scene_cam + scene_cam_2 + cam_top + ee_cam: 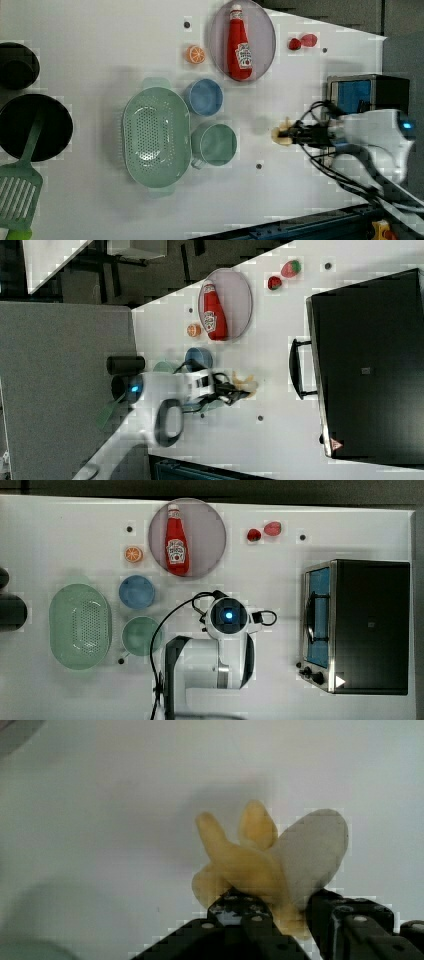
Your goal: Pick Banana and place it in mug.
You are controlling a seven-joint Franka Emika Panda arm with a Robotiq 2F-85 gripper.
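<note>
Claw [282, 912] around Banana [270, 862], mug [214, 144] apart

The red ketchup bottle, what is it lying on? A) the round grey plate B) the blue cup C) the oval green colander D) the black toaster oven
A: the red ketchup bottle lies flat on the round grey plate, up past the round blue cup in the top view.

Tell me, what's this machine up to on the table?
The robot arm's end effector is closed on a small peeled banana, up above the white table. The pale green mug sits empty beside the blue cup and green colander, apart from the banana.
</note>
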